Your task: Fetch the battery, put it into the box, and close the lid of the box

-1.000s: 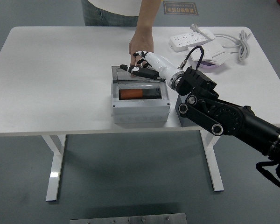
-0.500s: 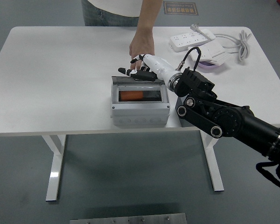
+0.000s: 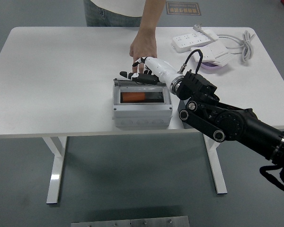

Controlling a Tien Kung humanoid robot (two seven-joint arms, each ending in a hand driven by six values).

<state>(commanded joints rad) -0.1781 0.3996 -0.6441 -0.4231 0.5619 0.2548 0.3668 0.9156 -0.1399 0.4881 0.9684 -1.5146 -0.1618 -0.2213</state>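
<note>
Right arm [image 3: 227, 124]: black, brought in from the lower right, reached over the table's near right part toward the box.
Table [image 3: 57, 80]: white; near edge seen just in front of the box.
Box [image 3: 142, 100]: grey, set near the table's near edge, about centre.
Battery [image 3: 132, 96]: orange, laid inside the box, seen through the window in its top, toward the left of the opening.
Lid [image 3: 141, 83]: smoky, transparent, hinged at the far side; still raised there, not down over the opening.
Right hand [image 3: 143, 72]: white with black fingertips, fingers stretched out flat and held over the top edge of the lid; nothing is gripped.
Person's hand [image 3: 143, 46]: placed just beyond the robot's hand, fingers pointed down toward the box's far edge.
Power strips [image 3: 199, 40]: white, with coiled cable, laid at the far right.
</note>
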